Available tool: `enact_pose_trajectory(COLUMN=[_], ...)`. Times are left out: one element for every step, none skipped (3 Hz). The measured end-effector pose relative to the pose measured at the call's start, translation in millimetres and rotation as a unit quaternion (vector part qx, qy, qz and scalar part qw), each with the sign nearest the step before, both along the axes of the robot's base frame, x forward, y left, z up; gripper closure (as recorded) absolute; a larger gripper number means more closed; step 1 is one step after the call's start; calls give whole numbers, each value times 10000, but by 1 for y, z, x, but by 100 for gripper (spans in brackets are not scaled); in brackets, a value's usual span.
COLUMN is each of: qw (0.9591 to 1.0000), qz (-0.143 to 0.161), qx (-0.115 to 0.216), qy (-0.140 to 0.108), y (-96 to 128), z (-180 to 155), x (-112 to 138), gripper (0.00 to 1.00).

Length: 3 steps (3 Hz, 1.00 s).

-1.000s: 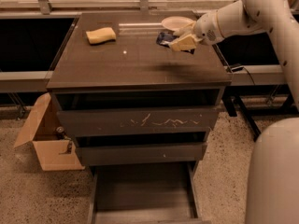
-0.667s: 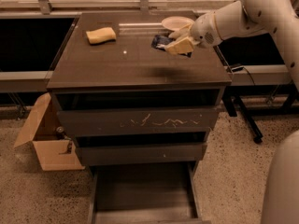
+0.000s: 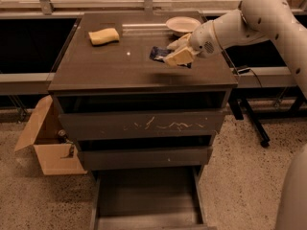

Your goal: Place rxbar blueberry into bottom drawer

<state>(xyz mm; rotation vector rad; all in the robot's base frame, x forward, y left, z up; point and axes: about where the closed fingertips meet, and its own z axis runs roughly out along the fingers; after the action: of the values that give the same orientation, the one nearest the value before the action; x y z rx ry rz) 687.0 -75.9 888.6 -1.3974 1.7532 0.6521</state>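
Observation:
The rxbar blueberry (image 3: 158, 54), a small flat bar in a dark blue wrapper, is held in my gripper (image 3: 175, 54) just above the right half of the dark cabinet top (image 3: 120, 63). The gripper's pale fingers (image 3: 178, 57) are shut on the bar's right end, and the bar's left end sticks out. My white arm (image 3: 249, 18) reaches in from the upper right. The bottom drawer (image 3: 146, 198) is pulled out at the foot of the cabinet, its flat floor bare.
A yellow sponge (image 3: 103, 36) lies on the back left of the cabinet top. A white bowl (image 3: 182, 25) sits at the back right, behind the gripper. The scratched top drawer front (image 3: 144, 124) and the middle drawer (image 3: 144, 157) are closed. An open cardboard box (image 3: 48, 143) stands left of the cabinet.
My gripper has moved left and toward the cabinet's front with the bar in it, away from the bowl.

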Motion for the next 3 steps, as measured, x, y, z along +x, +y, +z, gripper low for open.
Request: enact_pose_trajectory(qw=[9995,9993,9983], qz=[188,342,556], qx=[-196,-155,-161], qy=[172,49,5], y=[10,22,43], z=[-13,-3,-8], x=[-6,-32,-76], gripper=[100,100,100])
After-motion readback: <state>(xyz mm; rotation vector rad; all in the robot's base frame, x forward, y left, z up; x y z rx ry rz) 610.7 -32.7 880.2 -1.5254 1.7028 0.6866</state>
